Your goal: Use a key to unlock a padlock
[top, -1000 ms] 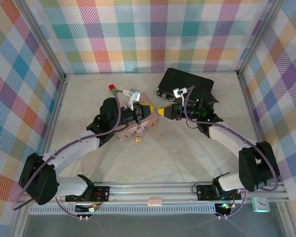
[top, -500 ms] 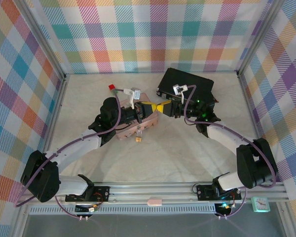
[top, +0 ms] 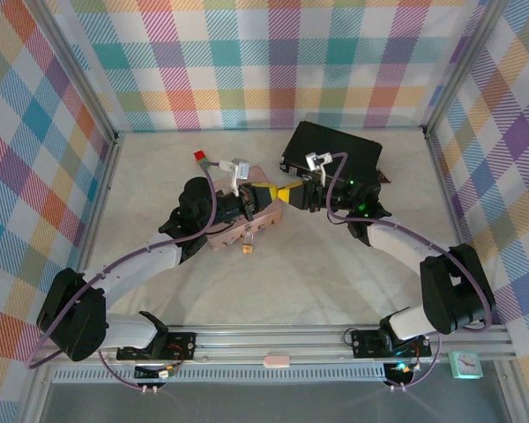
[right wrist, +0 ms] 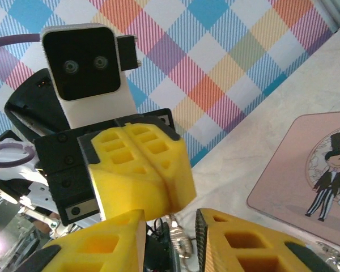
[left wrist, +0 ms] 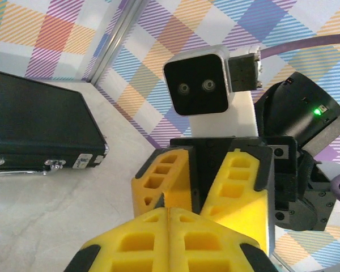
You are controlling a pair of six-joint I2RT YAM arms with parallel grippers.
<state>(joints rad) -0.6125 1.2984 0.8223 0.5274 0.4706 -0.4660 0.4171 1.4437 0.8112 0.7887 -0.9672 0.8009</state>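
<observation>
Small brass padlock [top: 246, 251] lies just beside the pink box [top: 266, 214].

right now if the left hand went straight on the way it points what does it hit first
The right hand. Its spread yellow fingers sit directly ahead of the left hand's closed tips, almost tip to tip. Whether they already touch is hard to tell.

Counter [top: 273, 282]: pale off-white, faintly mottled, beneath the left hand [top: 271, 191] and right hand [top: 289, 195].
Walls [top: 273, 62]: pastel plaid cloth, beyond both hands and flanking them.
Frame posts [top: 81, 75]: bare aluminium, at the corners.
Rail [top: 282, 335]: aluminium, near edge.
Light: even, soft.
</observation>
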